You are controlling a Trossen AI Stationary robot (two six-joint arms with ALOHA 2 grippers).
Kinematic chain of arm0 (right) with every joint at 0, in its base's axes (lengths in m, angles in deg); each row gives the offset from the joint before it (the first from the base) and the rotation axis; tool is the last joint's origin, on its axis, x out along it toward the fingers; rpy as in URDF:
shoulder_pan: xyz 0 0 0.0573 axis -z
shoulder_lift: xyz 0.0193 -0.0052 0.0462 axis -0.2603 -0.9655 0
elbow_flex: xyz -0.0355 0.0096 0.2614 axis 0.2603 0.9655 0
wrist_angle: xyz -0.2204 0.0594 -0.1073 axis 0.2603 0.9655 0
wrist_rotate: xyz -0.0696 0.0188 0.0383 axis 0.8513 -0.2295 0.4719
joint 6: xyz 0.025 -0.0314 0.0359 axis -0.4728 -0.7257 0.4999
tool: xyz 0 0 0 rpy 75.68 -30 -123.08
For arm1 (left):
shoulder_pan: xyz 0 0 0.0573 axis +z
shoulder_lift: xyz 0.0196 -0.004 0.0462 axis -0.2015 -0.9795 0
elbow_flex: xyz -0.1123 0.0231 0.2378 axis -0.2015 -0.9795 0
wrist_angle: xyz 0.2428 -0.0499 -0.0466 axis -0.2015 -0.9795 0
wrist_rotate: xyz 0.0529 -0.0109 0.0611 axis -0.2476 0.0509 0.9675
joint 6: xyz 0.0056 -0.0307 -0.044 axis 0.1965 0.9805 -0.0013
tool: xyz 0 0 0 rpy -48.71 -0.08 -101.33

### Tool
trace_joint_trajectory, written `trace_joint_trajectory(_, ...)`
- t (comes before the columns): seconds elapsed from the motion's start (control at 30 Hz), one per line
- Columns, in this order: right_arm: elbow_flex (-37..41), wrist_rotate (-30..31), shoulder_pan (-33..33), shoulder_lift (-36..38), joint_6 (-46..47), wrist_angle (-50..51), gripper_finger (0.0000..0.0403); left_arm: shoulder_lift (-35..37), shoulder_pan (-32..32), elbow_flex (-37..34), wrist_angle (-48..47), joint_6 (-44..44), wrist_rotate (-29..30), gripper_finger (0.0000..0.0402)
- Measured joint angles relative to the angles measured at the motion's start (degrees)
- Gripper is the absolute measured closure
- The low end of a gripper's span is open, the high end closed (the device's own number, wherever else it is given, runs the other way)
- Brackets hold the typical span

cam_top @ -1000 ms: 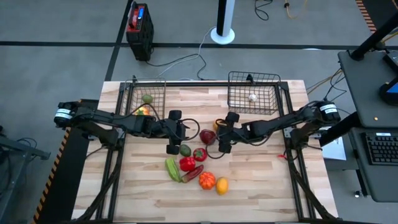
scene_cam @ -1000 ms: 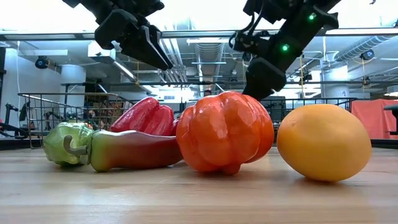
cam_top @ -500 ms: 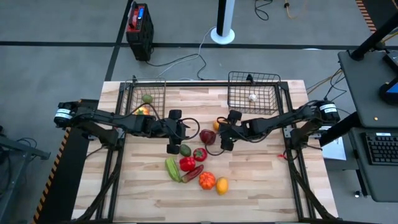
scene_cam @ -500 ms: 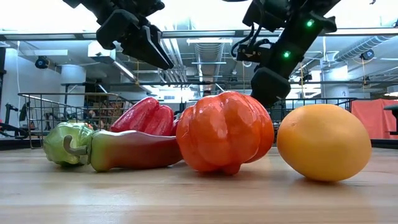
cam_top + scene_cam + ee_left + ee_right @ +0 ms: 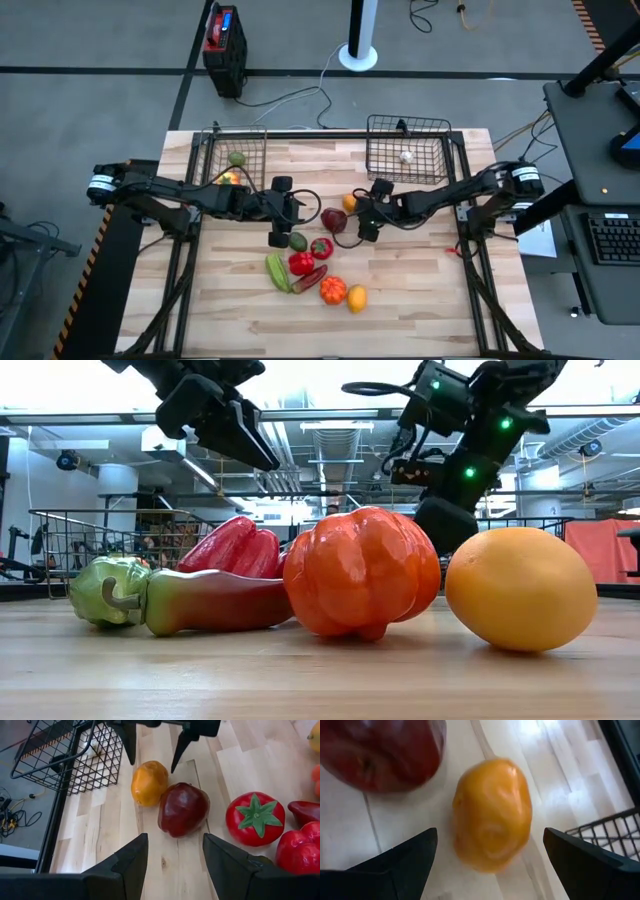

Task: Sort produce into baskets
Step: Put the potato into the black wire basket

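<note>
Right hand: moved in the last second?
Yes. In the low view the right hand has moved lower, now open around the orange fruit beside the dark red fruit.

two dark jointed arms, black looping cables, white collars, green indicator lights

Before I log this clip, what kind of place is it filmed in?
Probably a robotics lab or workshop: exposed ceiling ducts, a wooden table on a metal frame, floor cables, and a keyboard at a side desk.
</note>
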Motion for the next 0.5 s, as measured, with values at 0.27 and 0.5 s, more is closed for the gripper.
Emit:
trace_joint_trajectory(0.27,0.5,0.0,0.0,-4.6,-0.3,-5.3,0.0046,0.0,0.0,0.0,0.4,0.1,0.0,0.0228)
trace_joint_trajectory(0.5,0.5,0.2,0.0,-6.7,1.6,-5.6,0.0049,0.0,0.0,-0.2,0.4,0.3,0.0,0.0228)
